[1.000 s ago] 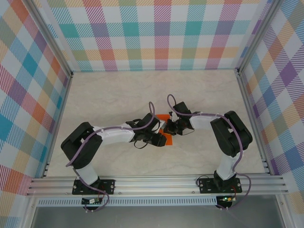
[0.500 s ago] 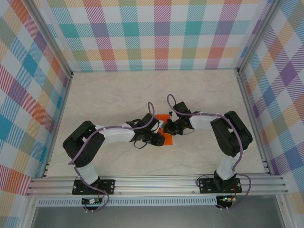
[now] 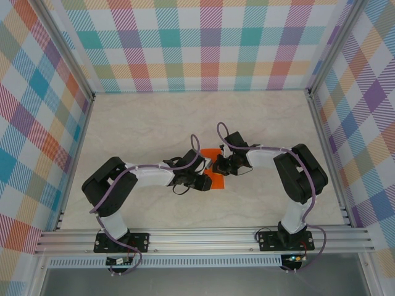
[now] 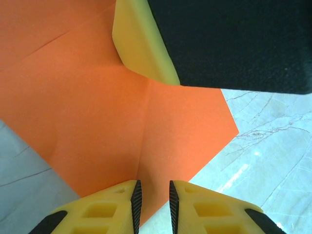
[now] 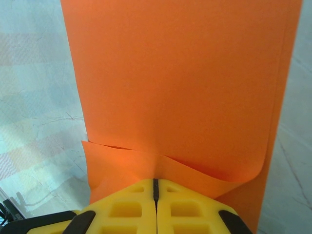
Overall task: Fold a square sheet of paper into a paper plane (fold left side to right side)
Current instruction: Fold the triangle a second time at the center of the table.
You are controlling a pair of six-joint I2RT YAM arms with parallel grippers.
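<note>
1. Paper first: the square sheet of paper (image 5: 180, 83) lies on the marble-look table (image 3: 154, 123) between my two grippers, orange face up, spreading out ahead of both sets of fingertips
2. My right gripper (image 5: 156, 184) is closed, its two yellow fingers pressed together on the near edge of the sheet. That edge buckles into a small curl right at the tips, and a second layer shows beneath it
3. Ahead of the right fingers the sheet runs off the top of the wrist view, so its far edge is cut off
4. My left gripper (image 4: 153, 195) has its jaws a little apart, with a narrow gap between the pads. A crease in the sheet runs straight into that gap, and I cannot tell whether either pad touches the paper
5. Ahead and to the right of the left fingers, a yellow-and-black block (image 4: 219, 44) covers the sheet's far corner. It is part of my right gripper
6. From above, both wrists crowd over the sheet and hide most of it, with two small orange patches peeking out beside them
</note>
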